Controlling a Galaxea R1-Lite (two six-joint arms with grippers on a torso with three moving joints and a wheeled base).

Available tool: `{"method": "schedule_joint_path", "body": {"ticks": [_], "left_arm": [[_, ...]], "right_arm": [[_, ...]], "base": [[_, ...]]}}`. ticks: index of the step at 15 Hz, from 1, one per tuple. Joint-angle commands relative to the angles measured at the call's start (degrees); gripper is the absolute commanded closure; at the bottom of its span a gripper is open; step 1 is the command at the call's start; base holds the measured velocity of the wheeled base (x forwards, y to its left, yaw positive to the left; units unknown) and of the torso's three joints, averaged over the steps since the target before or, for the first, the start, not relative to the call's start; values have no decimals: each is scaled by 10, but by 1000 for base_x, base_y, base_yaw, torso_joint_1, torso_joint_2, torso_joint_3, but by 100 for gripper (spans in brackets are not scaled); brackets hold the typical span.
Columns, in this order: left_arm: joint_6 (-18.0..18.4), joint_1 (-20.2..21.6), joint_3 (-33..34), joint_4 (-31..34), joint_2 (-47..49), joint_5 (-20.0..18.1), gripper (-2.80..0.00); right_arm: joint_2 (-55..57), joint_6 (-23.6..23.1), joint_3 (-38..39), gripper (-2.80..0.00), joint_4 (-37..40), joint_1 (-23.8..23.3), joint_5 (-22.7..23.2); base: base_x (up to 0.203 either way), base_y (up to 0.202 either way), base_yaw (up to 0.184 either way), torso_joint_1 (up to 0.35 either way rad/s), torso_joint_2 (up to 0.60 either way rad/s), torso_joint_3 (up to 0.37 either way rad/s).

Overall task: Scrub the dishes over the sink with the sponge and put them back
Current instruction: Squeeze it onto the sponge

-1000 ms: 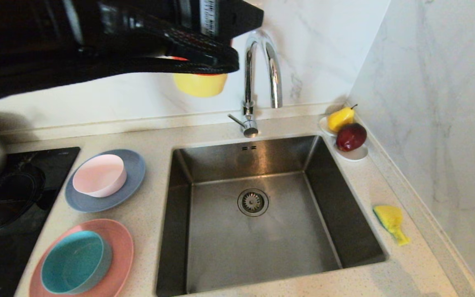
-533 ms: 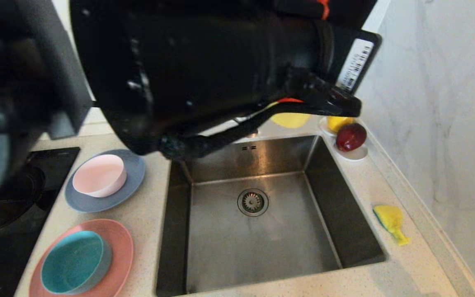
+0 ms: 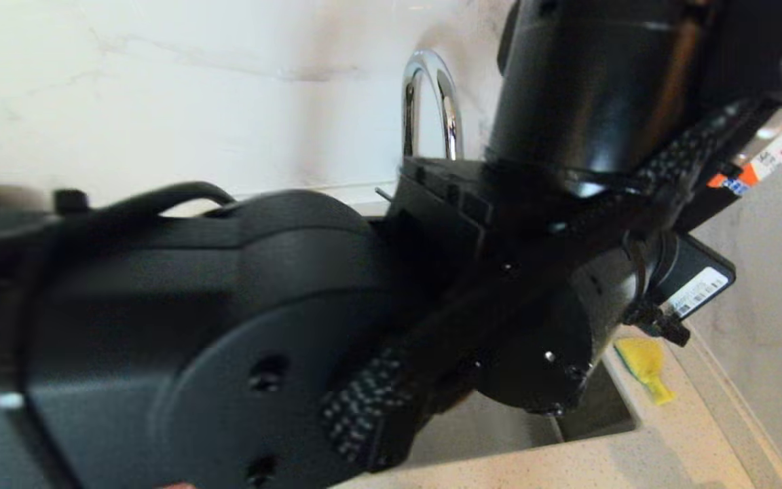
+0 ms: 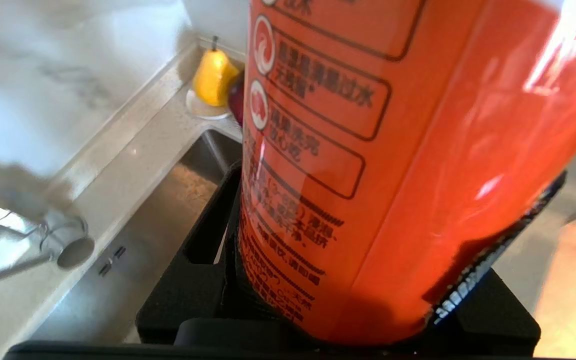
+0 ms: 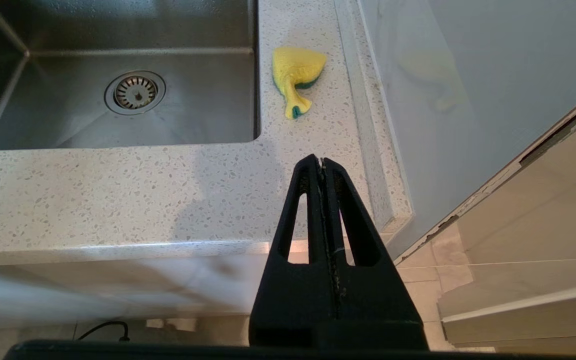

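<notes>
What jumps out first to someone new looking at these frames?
The left arm fills most of the head view, hiding the sink and dishes. Its left claw grips an orange bottle with printed label above the sink's back corner. The yellow-green sponge lies untouched on the counter beside the basin, beyond the shut right claw.

Chinese print on orange bottle (image 4: 393,165)

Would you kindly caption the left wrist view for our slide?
Left gripper holding an orange bottle above the sink.
</notes>
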Motion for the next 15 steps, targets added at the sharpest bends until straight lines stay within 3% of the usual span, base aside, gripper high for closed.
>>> {"method": "schedule_joint_path", "body": {"ticks": [1,7,11,15], "left_arm": [[8,0,-10,-19,53,3,0],[16,0,-8,-23,122,5,0],[64,0,-3,1,147,6,0],[88,6,11,49,160,18,0]], "right_arm": [[0,0,0,0,0,0,0],[0,0,0,0,0,0,0],[0,0,0,0,0,0,0],[0,0,0,0,0,0,0]], "base": [[0,0,0,0,0,0],[0,0,0,0,0,0],[0,0,0,0,0,0],[0,0,0,0,0,0]]}}
